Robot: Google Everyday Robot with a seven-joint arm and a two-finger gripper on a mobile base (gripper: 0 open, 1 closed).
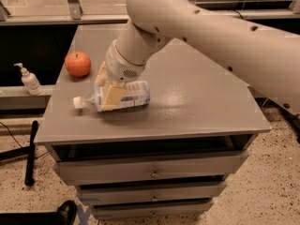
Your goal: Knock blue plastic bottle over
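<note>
**Desk:** What are you looking at?

**Operator:** I have a grey cabinet top (197, 102) over a speckled floor (262, 191), with a ledge (14, 92) running behind on the left. It's the single camera view, looking down from the front.

**Desk:** Count things for me.

**Operator:** I count one apple (78, 63) at the back left of the top and one blue plastic bottle (135, 93). On the ledge there is one small white pump dispenser (29, 80). There is one arm (211, 32) and three drawer fronts (152, 165) below.

**Desk:** Where is the bottle, and how does it lie?

**Operator:** It's on its side on the front left part of the top, near the apple but apart from it. Its long axis runs left to right, roughly along the front edge. The white cap (77, 102) points left and the base points right.

**Desk:** And the gripper?

**Operator:** The gripper (104, 93) is down at the bottle's body. One of its tan fingers (112, 97) lies across the near side and the other sits behind, so I read it as releasing the bottle.

**Desk:** What's in the containers?

**Operator:** I can't tell what is inside the bottle. The drawers are closed, so their contents are hidden.
</note>
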